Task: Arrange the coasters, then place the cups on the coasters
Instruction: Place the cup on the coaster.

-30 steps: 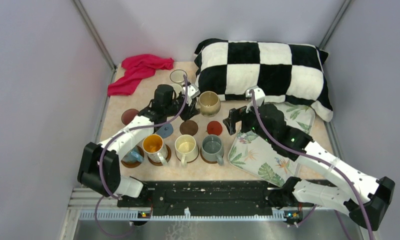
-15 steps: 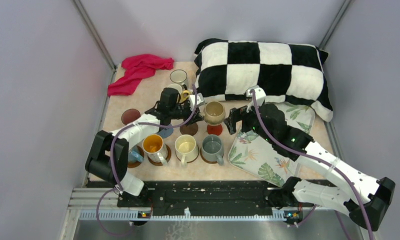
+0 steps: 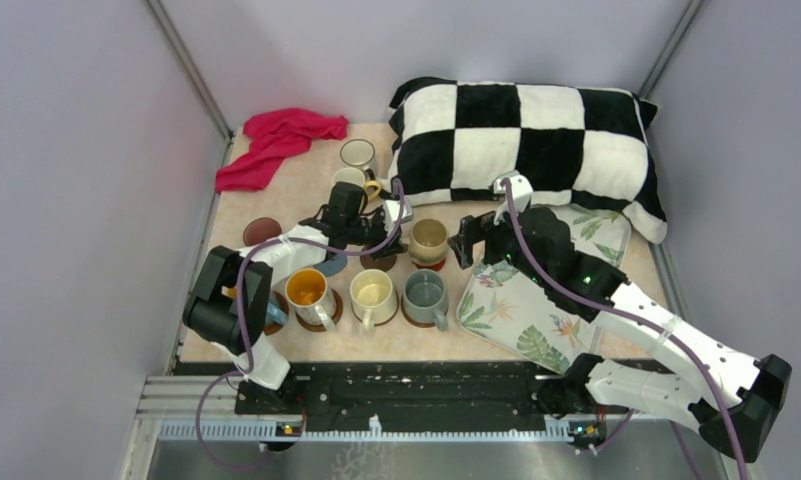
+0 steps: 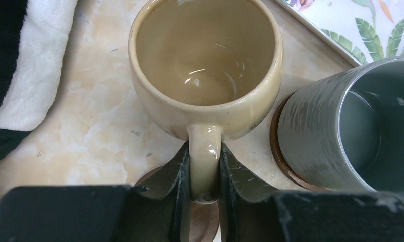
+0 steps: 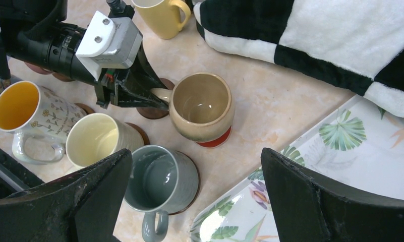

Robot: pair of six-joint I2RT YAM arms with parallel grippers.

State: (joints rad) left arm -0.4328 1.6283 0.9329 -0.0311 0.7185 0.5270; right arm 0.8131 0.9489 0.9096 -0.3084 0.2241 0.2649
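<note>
My left gripper [image 4: 205, 171] is shut on the handle of a tan mug [image 4: 206, 60], which is held just above the red coaster [image 5: 217, 141]. From above, the tan mug [image 3: 428, 240] is in the second row with the left gripper [image 3: 400, 238] at its left. A brown coaster [image 4: 205, 222] lies bare under the fingers. In the front row an orange-lined mug [image 3: 306, 290], a cream mug [image 3: 372, 293] and a grey mug [image 3: 425, 293] each sit on brown coasters. My right gripper [image 5: 197, 151] hovers open to the right of the tan mug, holding nothing.
A yellow mug [image 3: 351, 178] and a white mug [image 3: 357, 153] stand at the back, near a red cloth [image 3: 276, 140]. A checkered pillow [image 3: 526, 140] fills the back right. The leaf-print tray [image 3: 546, 320] lies under the right arm. A bare brown coaster [image 3: 262, 231] sits far left.
The left gripper carried the tan mug down toward the red coaster. The right arm has not moved.
</note>
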